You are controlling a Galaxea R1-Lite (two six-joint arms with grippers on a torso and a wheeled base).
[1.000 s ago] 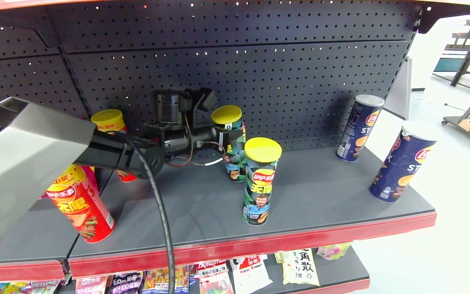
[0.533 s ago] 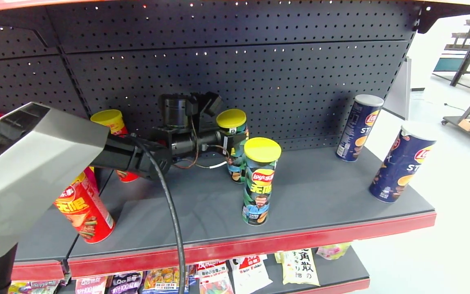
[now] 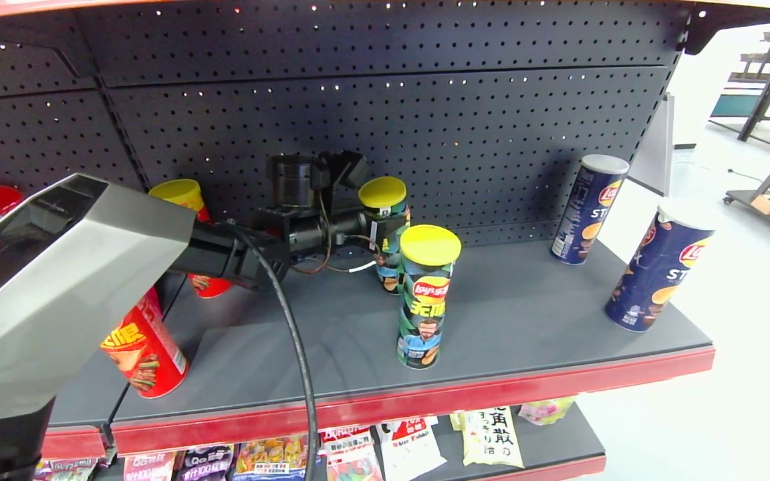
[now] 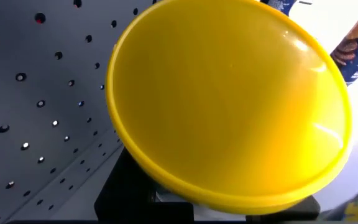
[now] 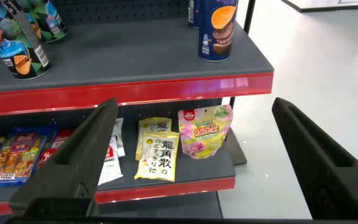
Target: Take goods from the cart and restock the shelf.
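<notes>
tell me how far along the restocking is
Done: the front green can, two blue cans and a red can stand on the shelf. In hand: the left gripper holds the rear green can. Left: let go of it; how much stock remains cannot be told.

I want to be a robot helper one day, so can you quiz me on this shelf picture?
1. True or false: the left gripper holds a red can.
2. How many blue cans are on the shelf? A: one. B: two. C: four.
3. Fill the gap: the right gripper holds nothing, and its fingers are wide ____.

Key
1. False: it holds a green can with a yellow lid.
2. B.
3. open.
</notes>
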